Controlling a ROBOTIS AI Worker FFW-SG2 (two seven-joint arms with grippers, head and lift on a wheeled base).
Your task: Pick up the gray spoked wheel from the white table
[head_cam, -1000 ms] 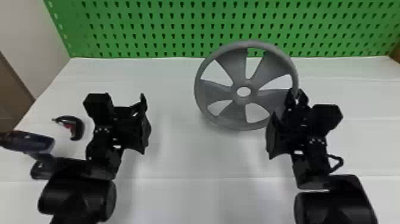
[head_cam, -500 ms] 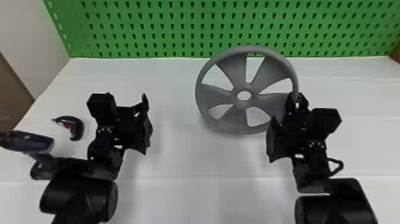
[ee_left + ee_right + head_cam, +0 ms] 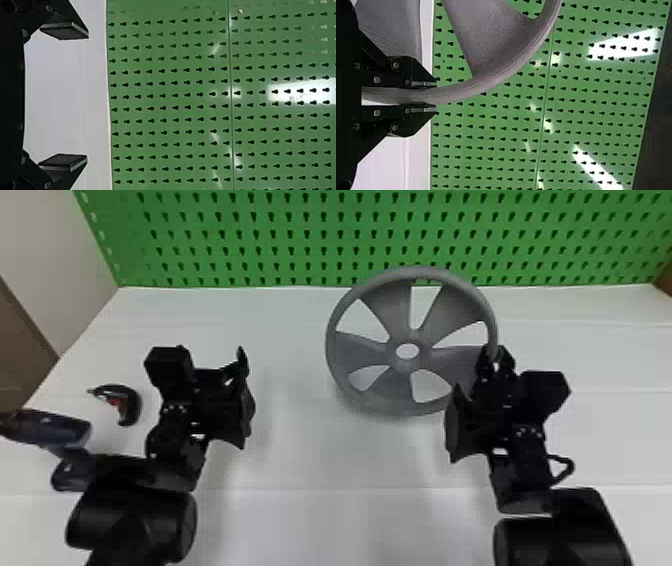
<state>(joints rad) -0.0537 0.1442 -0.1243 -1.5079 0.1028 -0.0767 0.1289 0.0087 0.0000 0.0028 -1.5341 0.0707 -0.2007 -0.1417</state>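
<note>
Gray spoked wheel (image 3: 370, 347) is right of center over the far half of the white table (image 3: 330, 460), face toward head cam, tipped back. Round, no long axis; hub axis points roughly at the camera. Right gripper (image 3: 495, 359) has the rim pinched between its narrow-set fingers, on the wheel's right side. Can't tell if the lower rim touches the table. Upper rim overlaps the green pegboard (image 3: 300, 232) in head view; exact clearance to it unclear. Wide gap between wheel and left gripper (image 3: 212, 362), whose fingers are wide apart, nothing between them. Table room on the near side too. Left side is tighter: red-and-black tool (image 3: 131, 405) and dark blue power tool (image 3: 55, 429) sit beside left arm.
</note>
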